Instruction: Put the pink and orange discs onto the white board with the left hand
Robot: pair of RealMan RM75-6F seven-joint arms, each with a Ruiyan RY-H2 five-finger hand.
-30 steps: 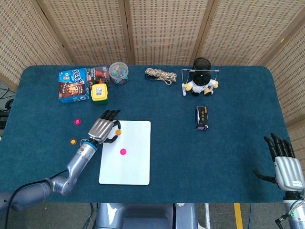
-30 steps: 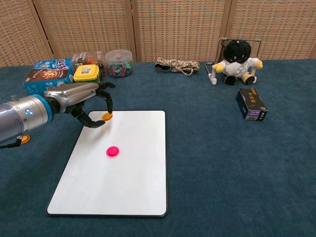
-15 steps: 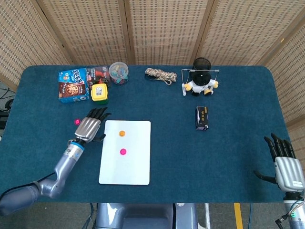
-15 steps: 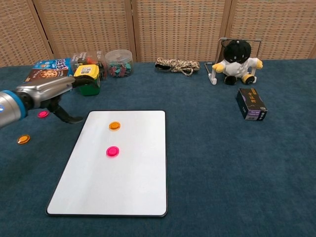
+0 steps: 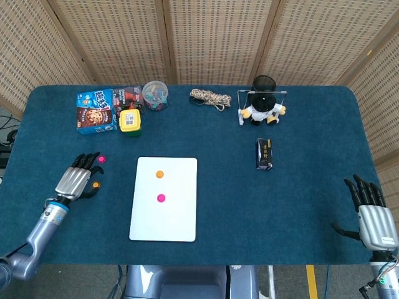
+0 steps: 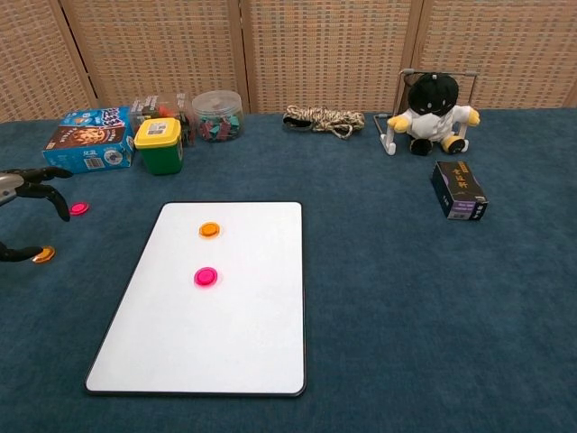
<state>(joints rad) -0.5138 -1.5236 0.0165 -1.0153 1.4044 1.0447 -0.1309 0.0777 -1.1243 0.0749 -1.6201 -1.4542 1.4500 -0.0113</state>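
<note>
1. Since half a second ago the left hand has pulled away from the flat white rectangular board toward the left edge of the blue-covered bench; it now sits over the two loose discs there, fingers spread and holding nothing.
2. Four small round discs are in view: two orange, two pink.
3. Two lie on the board: one orange disc on the board near its far end, and one pink disc on the board nearer the middle, apart from each other.
4. Two lie on the bench left of the board: a pink disc on the cloth just past the left hand's fingertips, and an orange disc on the cloth just beside the thumb; the chest view shows the thumb tip close to it, but contact cannot be told.
5. One right hand rests at the near right corner, fingers extended and apart, empty.
6. Along the far edge stand one blue cookie box, one yellow-lidded green tub, one clear round jar of coloured clips, one coil of rope and one black-and-white plush toy.
7. One small black box lies right of the board, well apart from it.
</note>
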